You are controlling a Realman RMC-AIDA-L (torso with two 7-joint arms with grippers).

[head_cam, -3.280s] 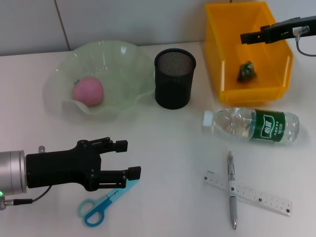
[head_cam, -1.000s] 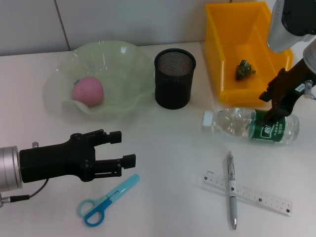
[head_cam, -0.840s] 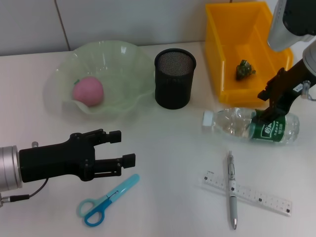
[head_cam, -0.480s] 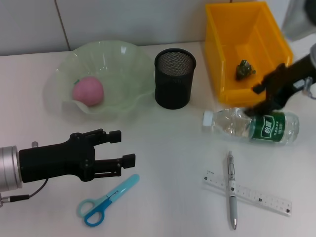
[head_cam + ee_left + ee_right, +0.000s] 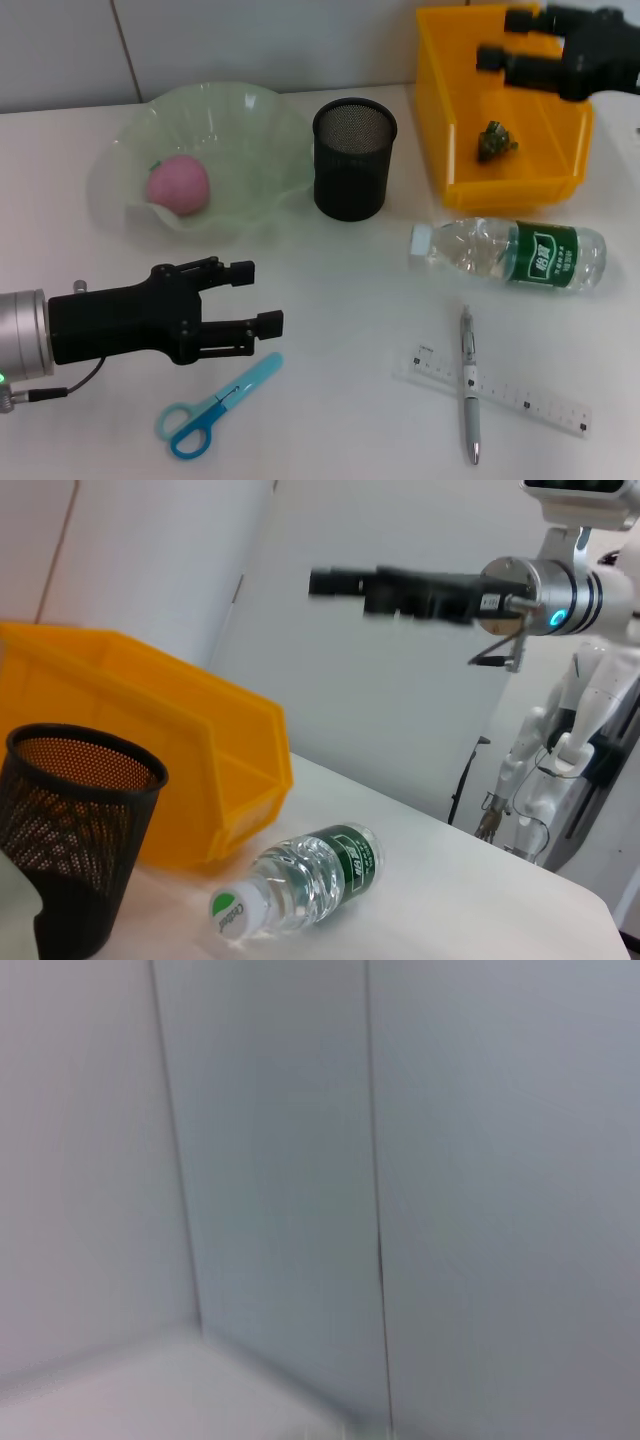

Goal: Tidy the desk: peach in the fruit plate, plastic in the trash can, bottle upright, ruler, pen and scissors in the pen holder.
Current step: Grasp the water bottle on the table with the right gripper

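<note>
Both grippers are empty right now. Up in the top right corner the right gripper [image 5: 500, 38] hangs over the yellow bin [image 5: 441, 120], fingers spread apart. Lower left, the left gripper [image 5: 258, 298] hovers with its fingers parted just above the blue scissors [image 5: 212, 408].

The water bottle [image 5: 510, 254] lies on its side at centre right, cap pointing toward the black mesh pen holder [image 5: 353, 158], well below the right gripper. To stand it well, I'd come down across the green label, close firmly without crushing the thin plastic, then tip it up cap-first, clear of the pen [image 5: 469, 383] and ruler [image 5: 500, 391].
</note>
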